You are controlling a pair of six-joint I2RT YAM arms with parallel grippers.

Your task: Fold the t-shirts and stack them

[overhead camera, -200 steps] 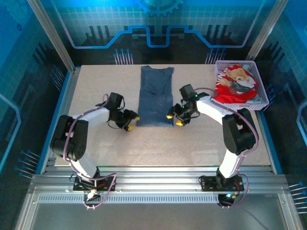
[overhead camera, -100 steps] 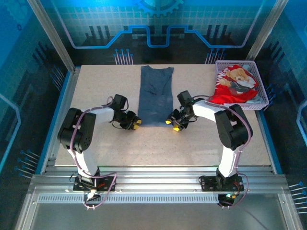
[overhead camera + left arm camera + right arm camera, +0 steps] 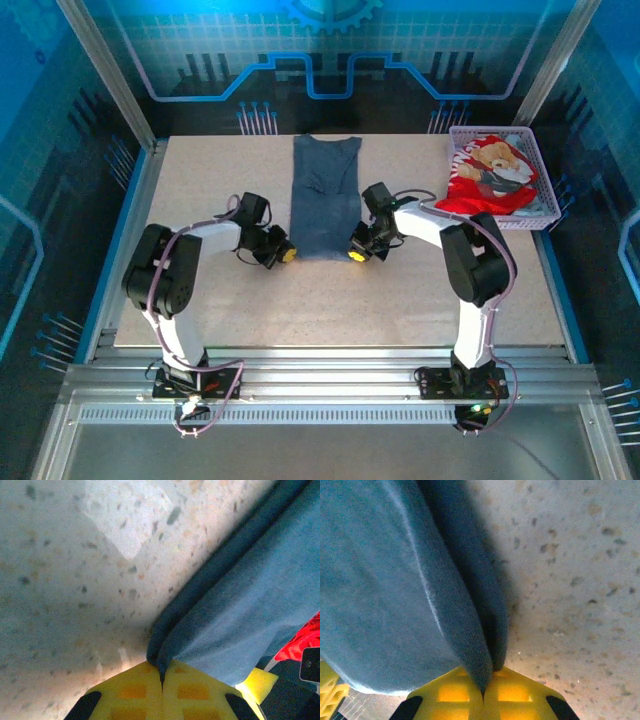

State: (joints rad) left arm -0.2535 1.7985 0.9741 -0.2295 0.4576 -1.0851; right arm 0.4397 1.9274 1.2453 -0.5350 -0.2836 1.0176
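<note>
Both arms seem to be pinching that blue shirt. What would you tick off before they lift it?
1. Left fingers shut on the near left corner of the blue shirt: ok.
2. Right fingers shut on the near right corner: ok.
3. Shirt lies flat and straight on the table: ok.
4. Grips firm enough for a lift: cannot tell.
5. Red shirt sits in the basket, away from the fold path: ok.

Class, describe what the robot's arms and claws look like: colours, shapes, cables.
The left arm and right arm have white links, black joints and purplish cables looped alongside. The left claw and right claw have yellow fingers with square recesses.
</note>
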